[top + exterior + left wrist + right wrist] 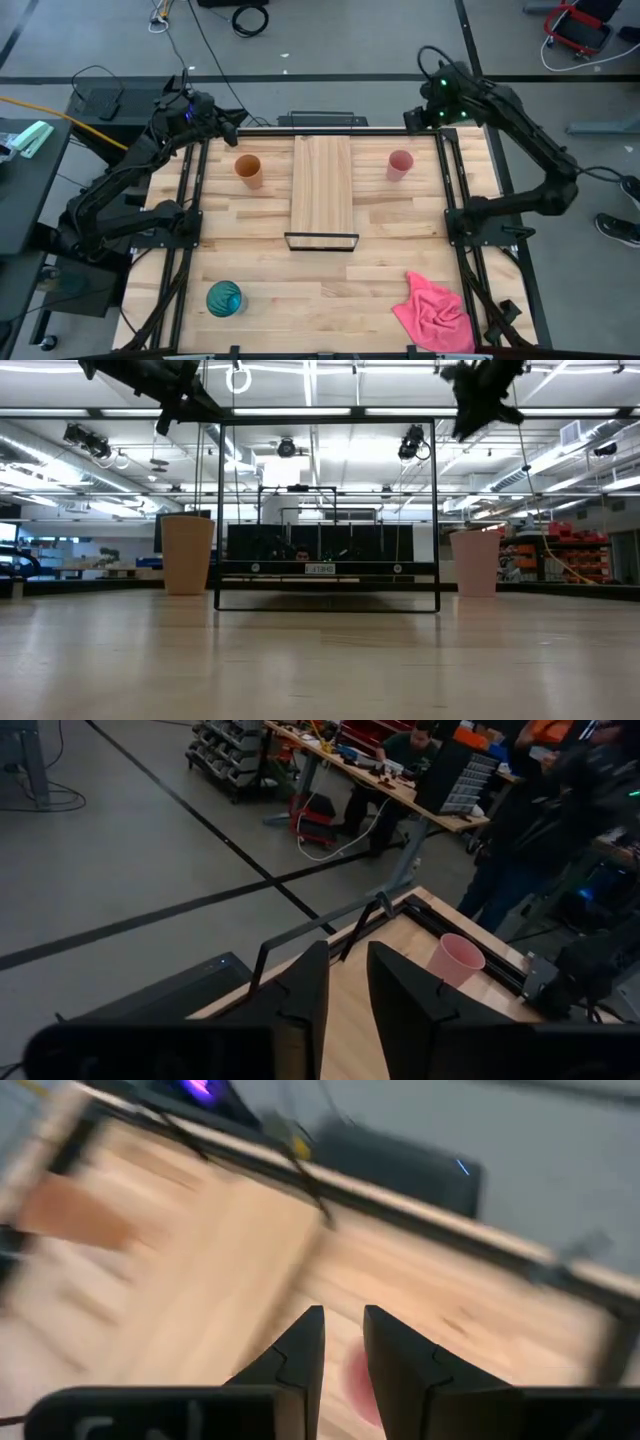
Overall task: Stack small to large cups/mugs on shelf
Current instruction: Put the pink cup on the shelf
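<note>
The shelf (322,190) is a narrow light-wood plank lying mid-table, with its thin black frame (326,510) at the near end. The orange-tan cup (248,170) stands upright to its left and the pale pink cup (400,165) to its right. The teal cup (224,298) stands on the table's near left. My left gripper (225,125) hovers high over the far left edge, beyond the orange cup. My right gripper (415,115) hovers high over the far right edge, beyond the pink cup (360,1375). Both have their fingers almost together and hold nothing.
A crumpled pink cloth (435,312) lies on the table's near right. Black rails (190,200) run along both table sides. Bare tabletop lies between the shelf's frame and the near edge. People (520,830) stand in the room beyond the right edge.
</note>
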You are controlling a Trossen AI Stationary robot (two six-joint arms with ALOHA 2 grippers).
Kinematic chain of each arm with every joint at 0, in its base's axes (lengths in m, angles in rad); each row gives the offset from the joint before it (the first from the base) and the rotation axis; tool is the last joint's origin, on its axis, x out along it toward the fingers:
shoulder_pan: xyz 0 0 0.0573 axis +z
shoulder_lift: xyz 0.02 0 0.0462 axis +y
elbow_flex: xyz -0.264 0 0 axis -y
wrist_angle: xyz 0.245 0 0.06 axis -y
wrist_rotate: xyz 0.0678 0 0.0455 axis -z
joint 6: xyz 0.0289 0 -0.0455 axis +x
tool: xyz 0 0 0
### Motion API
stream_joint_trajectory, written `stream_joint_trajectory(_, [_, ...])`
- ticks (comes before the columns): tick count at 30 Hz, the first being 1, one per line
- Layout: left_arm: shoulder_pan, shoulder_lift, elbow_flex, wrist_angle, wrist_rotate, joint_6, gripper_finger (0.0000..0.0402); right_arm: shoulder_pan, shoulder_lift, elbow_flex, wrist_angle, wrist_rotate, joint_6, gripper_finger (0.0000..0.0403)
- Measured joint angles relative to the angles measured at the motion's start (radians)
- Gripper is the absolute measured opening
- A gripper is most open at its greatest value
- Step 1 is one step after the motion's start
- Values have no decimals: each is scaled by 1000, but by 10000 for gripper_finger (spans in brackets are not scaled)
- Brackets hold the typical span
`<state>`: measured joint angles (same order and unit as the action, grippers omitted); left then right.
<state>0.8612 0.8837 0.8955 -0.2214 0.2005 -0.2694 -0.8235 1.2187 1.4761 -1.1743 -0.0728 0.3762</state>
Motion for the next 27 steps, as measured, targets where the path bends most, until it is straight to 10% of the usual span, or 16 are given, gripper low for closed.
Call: stream_joint_trajectory(27, [0, 0, -1, -32, 0, 4, 89, -67, 150, -372, 77, 38, -81, 82])
